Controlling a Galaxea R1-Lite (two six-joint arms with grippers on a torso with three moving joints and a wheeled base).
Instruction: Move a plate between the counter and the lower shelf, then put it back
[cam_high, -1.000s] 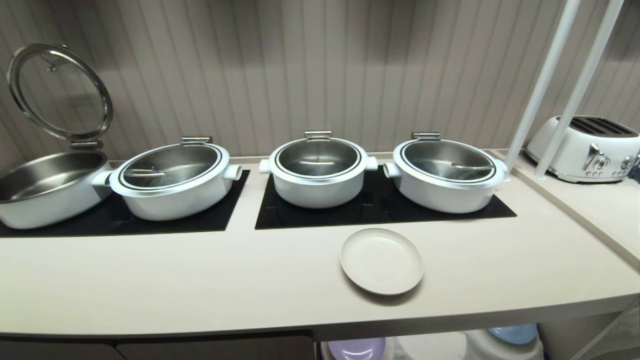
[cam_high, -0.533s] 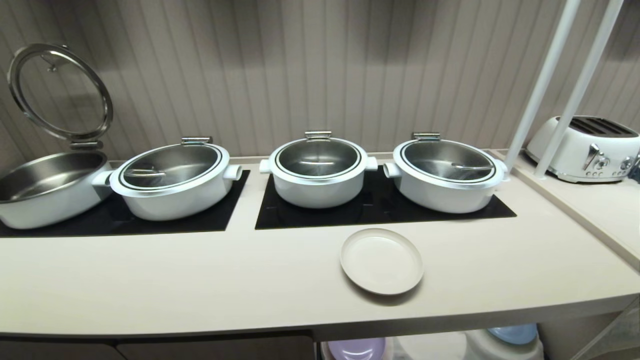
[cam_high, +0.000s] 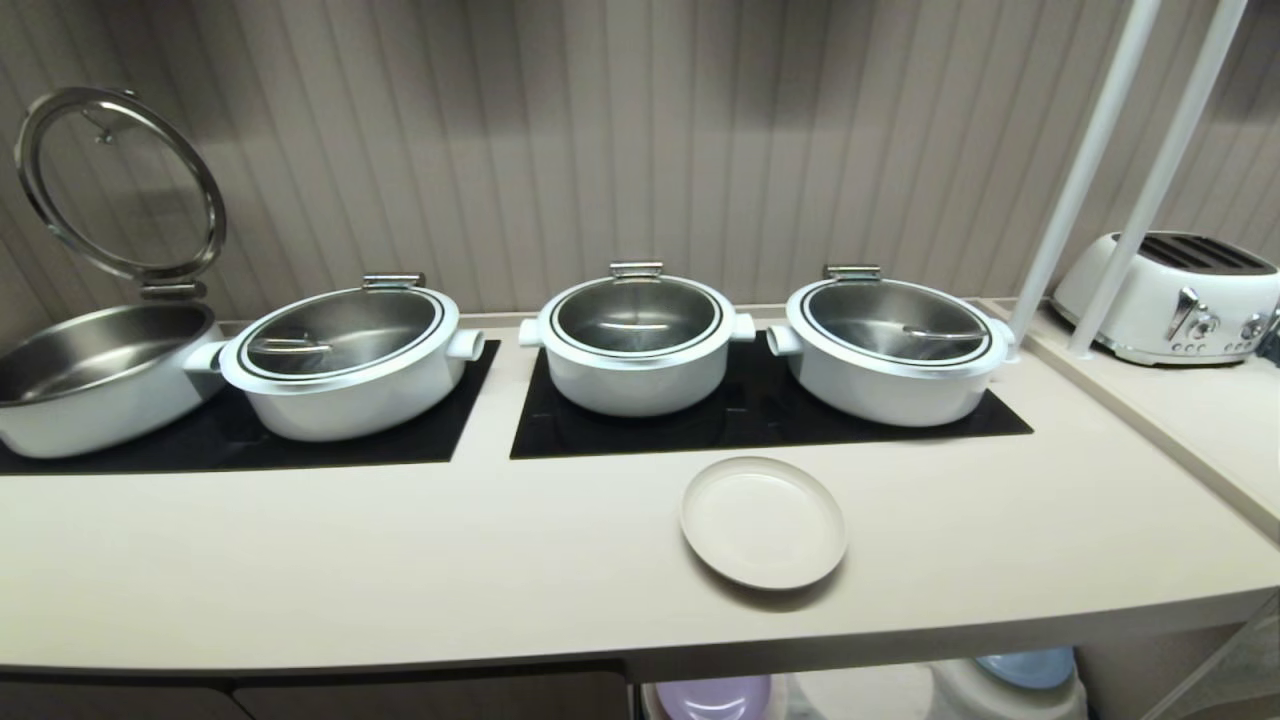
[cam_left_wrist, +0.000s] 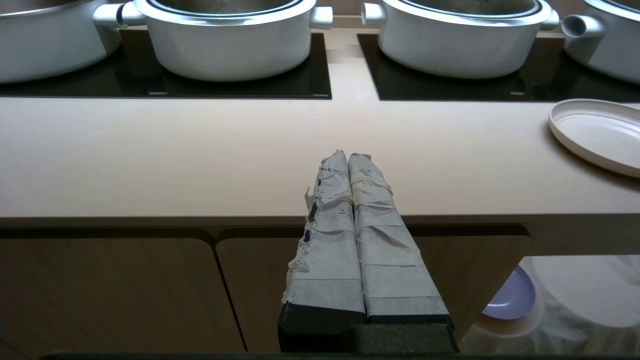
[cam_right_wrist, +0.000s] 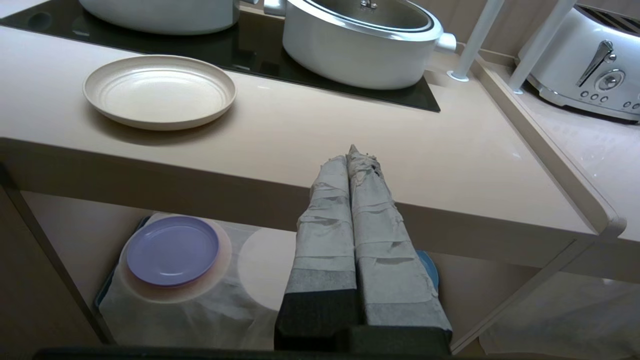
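The round, matte cream-beige plate (cam_right_wrist: 159, 91) lies flat on the long pale beige bench (cam_high: 400, 560), near its front edge before the glossy black panels. It sits ahead of and to the left of the right claw (cam_right_wrist: 354, 152), nearer it than the left claw (cam_left_wrist: 347, 156). Both taped claws are closed and empty, held before the bench edge; below, the cloth-draped lower shelf (cam_right_wrist: 210, 305) holds a lilac plate (cam_right_wrist: 172, 250).
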